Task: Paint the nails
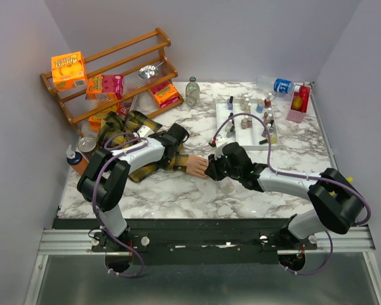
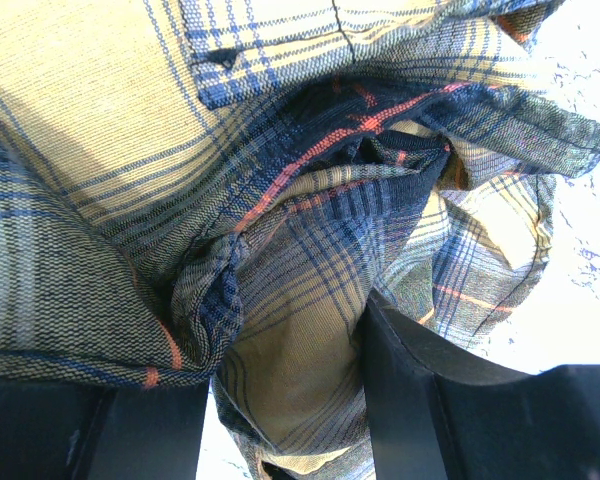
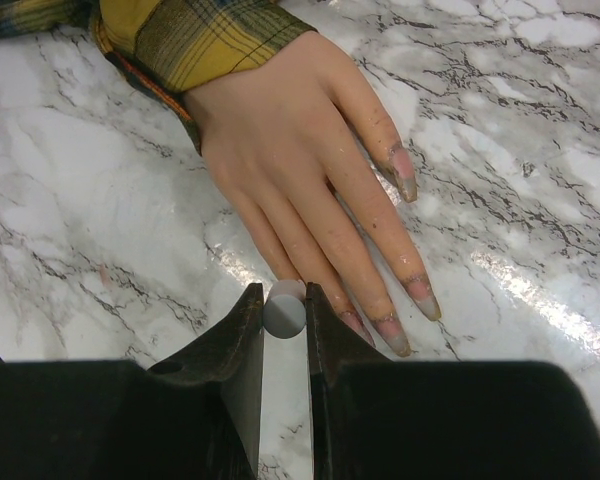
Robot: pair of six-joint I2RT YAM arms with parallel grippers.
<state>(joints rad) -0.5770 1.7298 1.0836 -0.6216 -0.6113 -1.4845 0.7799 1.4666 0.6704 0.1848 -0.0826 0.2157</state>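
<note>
Glossy marble-look tabletop (image 3: 540,250); woven plaid cloth sleeve (image 2: 280,250); smooth, matt plastic-looking mannequin hand (image 3: 280,130); varnished wooden rack (image 1: 114,49).

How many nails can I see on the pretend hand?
4. On the mannequin hand: one nail on the short upper finger, two on the long fingers, one half hidden beside the right gripper. The short upper finger is the thumb.

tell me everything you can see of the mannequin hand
Peach, smooth plastic-looking mannequin hand lying palm down, flat on the marble table, wrist inside a yellow plaid sleeve. Long slim fingers spread slightly; nails carry patchy pinkish polish with dark smudges. The right hand pinches a small white round piece beside its fingers.
</note>
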